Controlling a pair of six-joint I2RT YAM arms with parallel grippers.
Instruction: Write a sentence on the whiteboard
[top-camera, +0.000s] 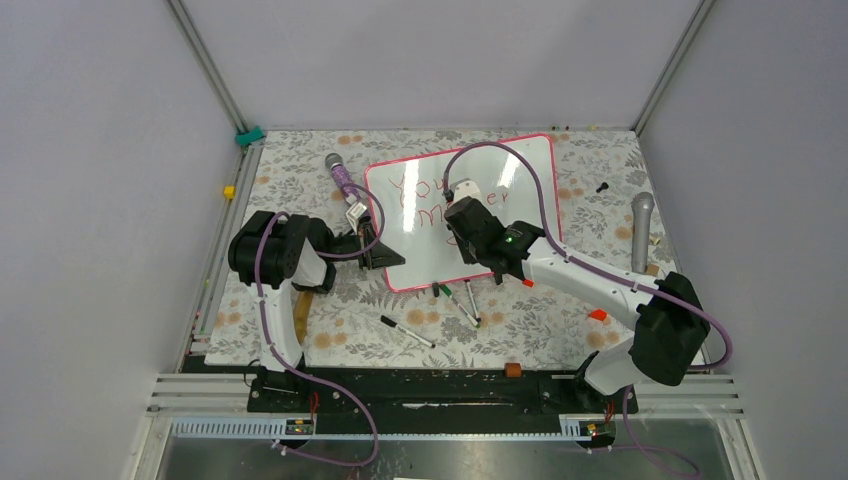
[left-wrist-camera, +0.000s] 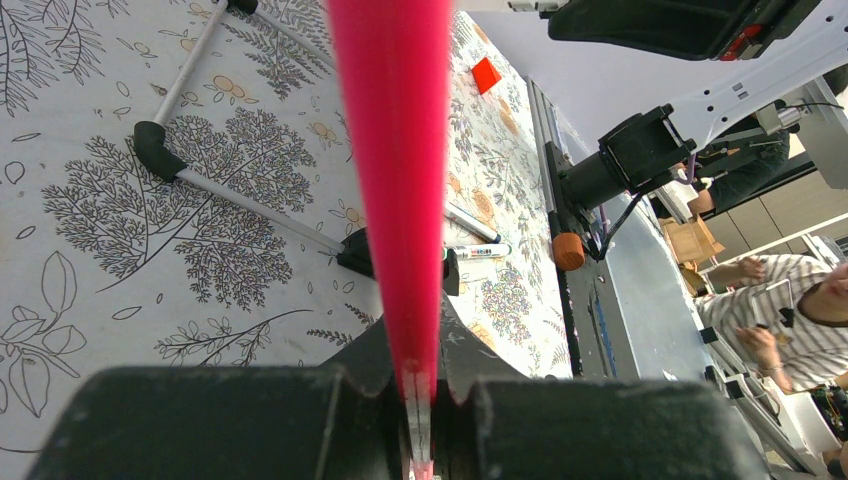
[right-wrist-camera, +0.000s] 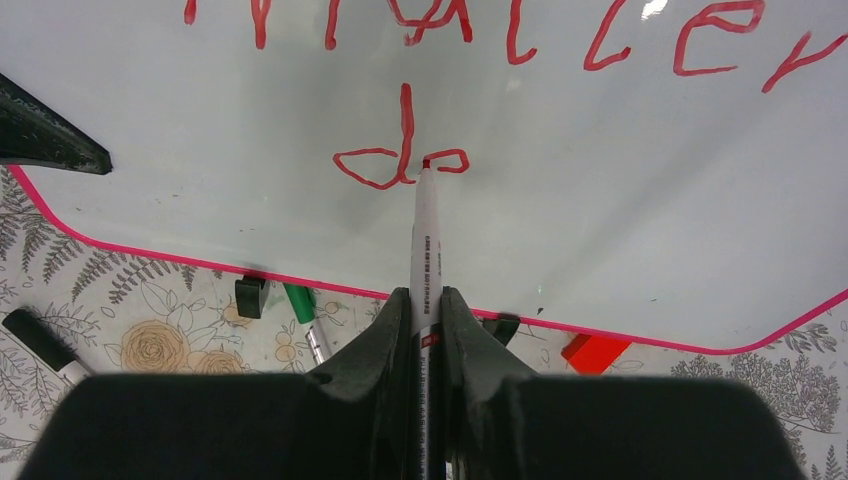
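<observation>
The whiteboard (top-camera: 520, 185) lies tilted at the table's middle, with a pink-red frame. My left gripper (top-camera: 385, 255) is shut on its near left edge. In the left wrist view that frame edge (left-wrist-camera: 395, 150) runs up from between the closed jaws of the gripper (left-wrist-camera: 420, 390). My right gripper (top-camera: 462, 215) is over the board, shut on a red marker (right-wrist-camera: 425, 240). The marker tip touches the whiteboard (right-wrist-camera: 600, 200). The sentence (right-wrist-camera: 400, 160) shows "matter" above and, at the tip, a "d" and a small loop beside it. "You" shows faintly in the top view (top-camera: 425, 185).
Loose markers (top-camera: 460, 300) (top-camera: 407, 332) lie by the board's near edge. A red cap (top-camera: 597, 314), a purple microphone (top-camera: 340, 175) and a grey microphone (top-camera: 641, 230) lie on the floral cloth. Two black clips (right-wrist-camera: 250, 296) and a green marker (right-wrist-camera: 300, 303) sit at the frame.
</observation>
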